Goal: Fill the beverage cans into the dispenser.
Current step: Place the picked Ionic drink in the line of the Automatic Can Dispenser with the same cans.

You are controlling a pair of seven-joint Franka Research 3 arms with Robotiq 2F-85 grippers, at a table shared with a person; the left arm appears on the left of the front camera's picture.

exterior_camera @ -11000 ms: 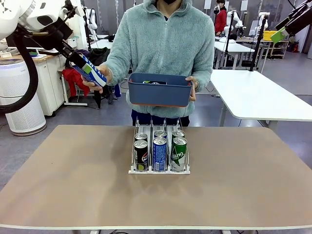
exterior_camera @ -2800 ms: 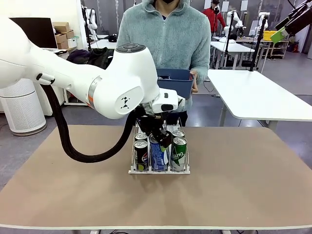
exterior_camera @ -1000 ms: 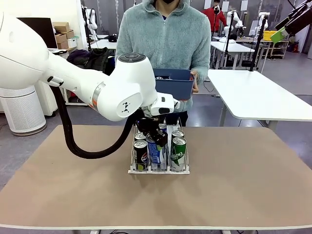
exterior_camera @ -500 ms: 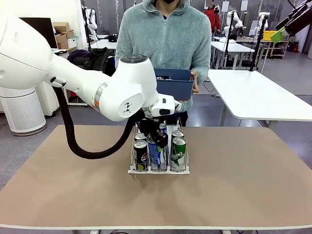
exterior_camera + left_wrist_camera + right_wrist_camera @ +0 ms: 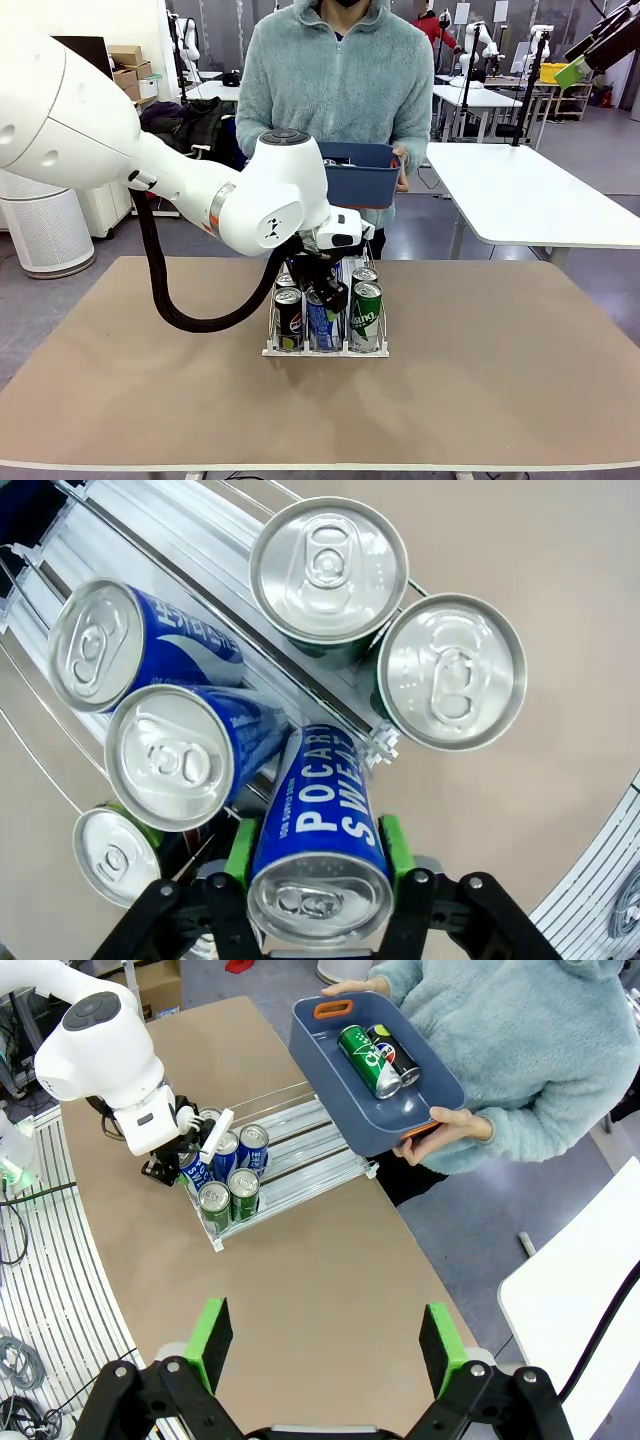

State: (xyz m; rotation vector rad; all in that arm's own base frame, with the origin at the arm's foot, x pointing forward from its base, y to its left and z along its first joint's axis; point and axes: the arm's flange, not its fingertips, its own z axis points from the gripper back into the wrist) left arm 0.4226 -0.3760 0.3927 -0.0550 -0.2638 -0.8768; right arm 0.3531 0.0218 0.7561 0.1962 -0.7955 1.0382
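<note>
The dispenser (image 5: 325, 351) is a white wire rack at the table's middle, with black (image 5: 289, 318), blue (image 5: 322, 325) and green (image 5: 367, 315) beverage cans at its near end. My left gripper (image 5: 325, 290) hangs over the middle lane. In the left wrist view its green pads (image 5: 242, 848) lie against both sides of a tilted blue-and-white can (image 5: 320, 820), which leans by two blue cans (image 5: 170, 760) in the rack (image 5: 150, 520). My right gripper (image 5: 325, 1345) is open, high above the table. The person holds a blue-grey bin (image 5: 330, 1070) with a green can (image 5: 365, 1060) and a black can (image 5: 395, 1055).
The person stands at the far edge, holding the bin (image 5: 360, 178) at chest height just behind the dispenser (image 5: 300, 1135). My left arm's thick white elbow (image 5: 270, 195) sits above the rack's left side. The tabletop (image 5: 500, 380) around the rack is bare.
My left arm has moved far right and down to over the middle lane, with the blue-and-white can still between its fingers. The right arm and the person have stayed put.
</note>
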